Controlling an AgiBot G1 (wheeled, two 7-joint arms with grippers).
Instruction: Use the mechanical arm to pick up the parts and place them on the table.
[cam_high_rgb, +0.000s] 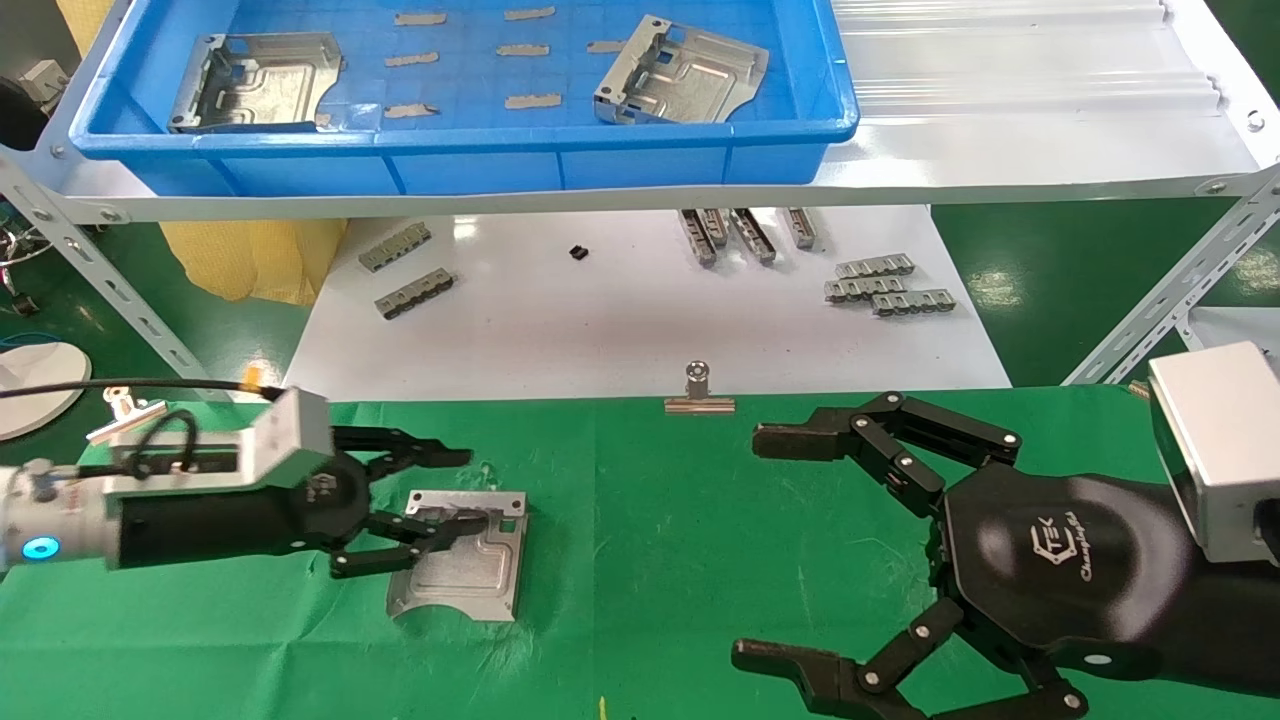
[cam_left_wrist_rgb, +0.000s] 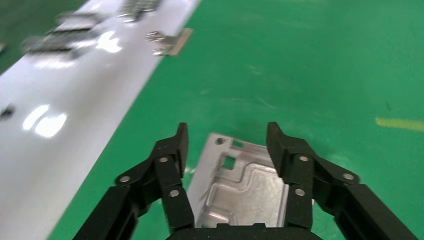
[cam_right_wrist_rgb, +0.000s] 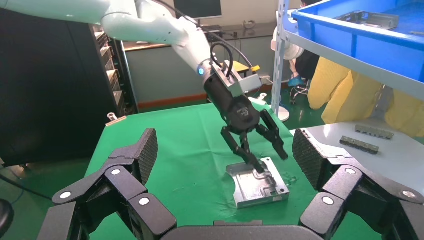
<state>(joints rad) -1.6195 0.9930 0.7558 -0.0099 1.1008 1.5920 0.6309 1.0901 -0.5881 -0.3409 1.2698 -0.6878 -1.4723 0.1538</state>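
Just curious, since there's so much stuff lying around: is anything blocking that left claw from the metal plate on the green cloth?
Nothing visible: the left claw is open directly over the plate, not touching it.

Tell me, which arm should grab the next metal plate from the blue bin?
Probably the right. The right gripper hangs open and empty over the green table, while the left gripper is low over a plate lying there.

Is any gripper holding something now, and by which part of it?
Nothing is held. The left gripper is open above the metal plate lying on the green table. The right gripper is open and empty.
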